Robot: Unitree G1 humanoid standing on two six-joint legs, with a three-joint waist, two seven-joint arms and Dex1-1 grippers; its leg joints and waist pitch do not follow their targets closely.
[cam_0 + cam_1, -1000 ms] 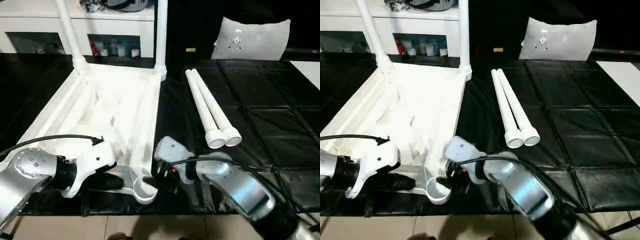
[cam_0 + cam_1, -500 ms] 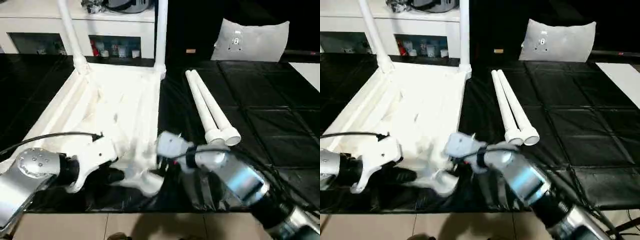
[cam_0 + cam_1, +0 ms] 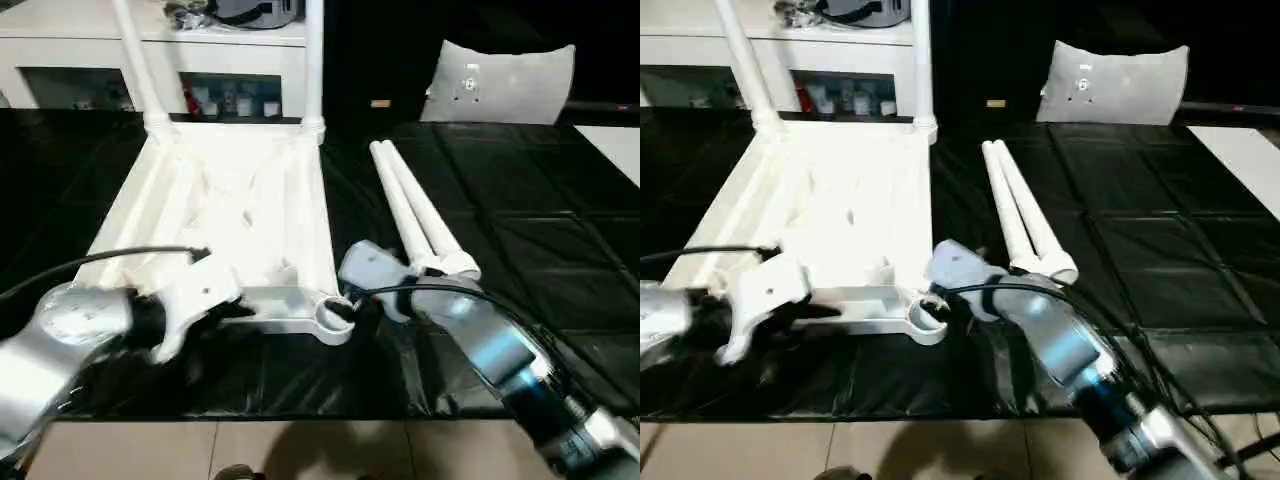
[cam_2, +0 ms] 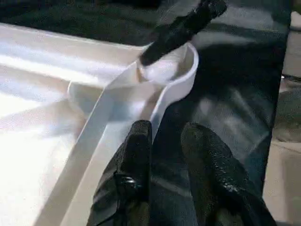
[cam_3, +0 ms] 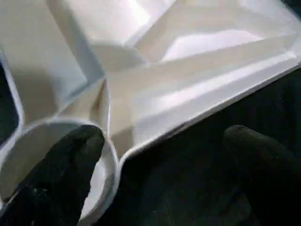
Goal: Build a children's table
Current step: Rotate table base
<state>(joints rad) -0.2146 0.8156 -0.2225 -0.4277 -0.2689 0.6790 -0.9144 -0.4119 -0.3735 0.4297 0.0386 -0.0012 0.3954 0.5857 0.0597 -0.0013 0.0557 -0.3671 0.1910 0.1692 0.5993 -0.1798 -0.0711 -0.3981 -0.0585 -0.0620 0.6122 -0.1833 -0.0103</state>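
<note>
The left gripper (image 4: 164, 155), fingers slightly apart and holding nothing, sits at the near edge of the upturned table top (image 3: 235, 200) on the black mat (image 3: 520, 210). The right gripper (image 5: 160, 160) gapes wide, one finger in the near corner socket (image 3: 333, 318). Two loose legs (image 3: 415, 215) lie right.

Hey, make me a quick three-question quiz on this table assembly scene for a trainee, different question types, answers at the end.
1. How many round white legs stand fitted in the upturned white plastic table top?
2. True or false: two loose white legs lie side by side on the black mat.
3. One finger of the right hand is: A in the near round corner socket; B on a loose leg; C on the cabinet.
Key: 1 two; 2 true; 3 A.
</note>
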